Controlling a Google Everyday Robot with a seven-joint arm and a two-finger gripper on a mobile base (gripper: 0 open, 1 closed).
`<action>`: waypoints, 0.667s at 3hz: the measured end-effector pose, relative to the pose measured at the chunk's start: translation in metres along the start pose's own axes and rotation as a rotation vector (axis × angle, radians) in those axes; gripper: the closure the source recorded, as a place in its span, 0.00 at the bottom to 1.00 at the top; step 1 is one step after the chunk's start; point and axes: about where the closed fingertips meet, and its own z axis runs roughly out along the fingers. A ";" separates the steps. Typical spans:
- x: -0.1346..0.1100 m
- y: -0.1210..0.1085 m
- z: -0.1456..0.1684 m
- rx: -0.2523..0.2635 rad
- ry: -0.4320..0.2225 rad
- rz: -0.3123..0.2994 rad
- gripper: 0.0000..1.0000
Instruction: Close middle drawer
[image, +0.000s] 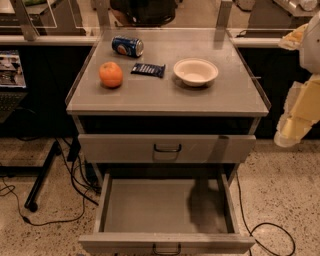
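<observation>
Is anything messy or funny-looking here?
Yes. The middle drawer is pulled far out, and the soda can lies on its side on the cabinet top. The gripper is off at the right, touching neither.

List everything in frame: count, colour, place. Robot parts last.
soda can: 1, blue, on its side, back left of cabinet top
orange: 1, orange, front left of top
snack packet: 1, dark blue, between orange and bowl
bowl: 1, white, right of centre on top
cabinet top: 1, grey
upper drawer: 1, grey, dark loop handle, just under the top
middle drawer: 1, grey, pulled far out below it, tray showing
stand leg: 1, black, floor left of cabinet
cables: several, black, floor on both sides of cabinet
gripper: 1, cream, right edge, beside cabinet, apart from both drawers
</observation>
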 end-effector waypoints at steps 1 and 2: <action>0.000 0.000 0.000 0.003 -0.006 0.002 0.00; 0.012 0.010 0.026 -0.027 -0.082 0.052 0.00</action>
